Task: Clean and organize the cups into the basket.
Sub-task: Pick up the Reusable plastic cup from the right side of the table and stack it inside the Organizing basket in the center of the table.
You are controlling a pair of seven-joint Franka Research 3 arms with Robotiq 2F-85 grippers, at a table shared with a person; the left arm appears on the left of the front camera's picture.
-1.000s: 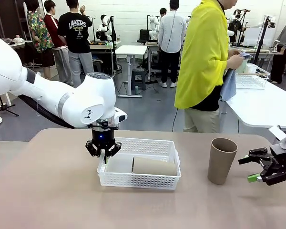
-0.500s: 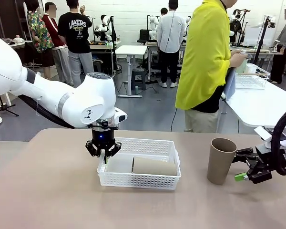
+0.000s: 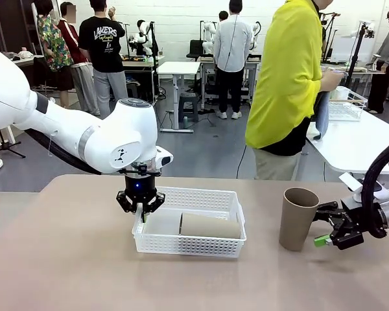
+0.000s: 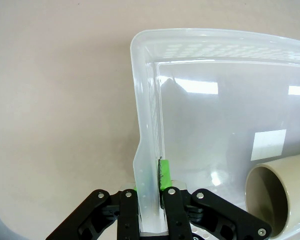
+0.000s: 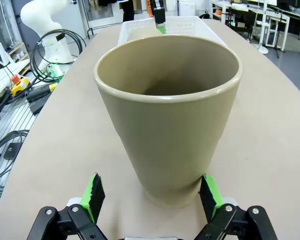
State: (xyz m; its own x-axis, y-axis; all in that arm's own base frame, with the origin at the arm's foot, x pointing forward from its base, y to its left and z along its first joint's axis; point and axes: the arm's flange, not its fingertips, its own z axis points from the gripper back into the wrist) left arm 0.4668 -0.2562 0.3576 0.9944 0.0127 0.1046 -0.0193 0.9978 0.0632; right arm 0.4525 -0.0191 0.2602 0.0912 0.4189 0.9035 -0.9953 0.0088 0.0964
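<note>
**One cup laid in the basket, another stood near the right edge**

A matte tan-brown tapered cup (image 3: 209, 226) is laid on its side in the shallow white lattice-mesh plastic basket (image 3: 201, 192) at the middle of the table, partly veiled by the near wall. The basket's left wall is pinched by the closed left gripper (image 3: 141, 206). A second tan-brown cup (image 3: 299, 218) is stood upright near the table's right edge. Its base is straddled by the right gripper (image 3: 324, 228), jaws spread wide; contact cannot be told. The tabletop (image 3: 65, 259) is matte beige. Beyond the far edge, a person in a yellow top (image 3: 288, 84) is turned towards a white side table (image 3: 356, 146), and a blue cloth (image 3: 321, 116) is held there.
</note>
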